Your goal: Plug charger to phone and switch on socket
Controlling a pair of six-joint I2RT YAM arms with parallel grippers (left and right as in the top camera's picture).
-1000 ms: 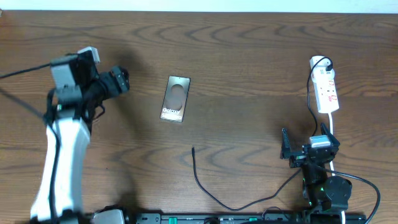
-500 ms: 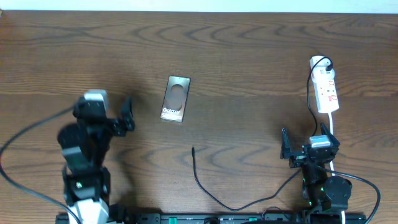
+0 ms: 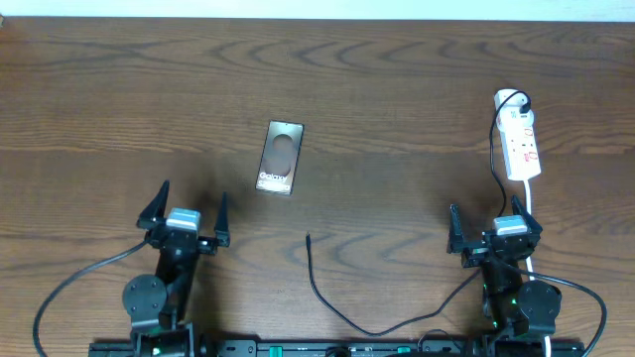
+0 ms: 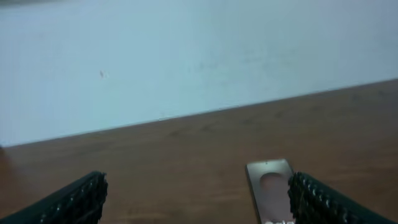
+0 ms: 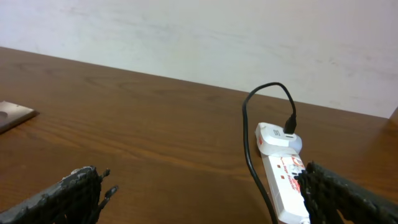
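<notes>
The phone (image 3: 280, 157) lies flat left of the table's centre; it also shows in the left wrist view (image 4: 270, 190). The charger cable (image 3: 322, 293) runs from its bare tip near the table's middle down along the front edge, then up to the white round adapter (image 3: 510, 100) plugged into the white socket strip (image 3: 522, 146) at the far right. The strip also shows in the right wrist view (image 5: 283, 186). My left gripper (image 3: 185, 212) is open and empty, near the front left, below the phone. My right gripper (image 3: 493, 226) is open and empty, just in front of the strip.
The strip's white cord (image 3: 531, 213) runs down past my right gripper. Thick black arm cables (image 3: 69, 288) lie at the front left and front right. A pale wall stands behind the table's far edge (image 4: 186, 115).
My left arm has folded back from its reach at the left toward the front edge. The right arm, phone and cable have not moved.
</notes>
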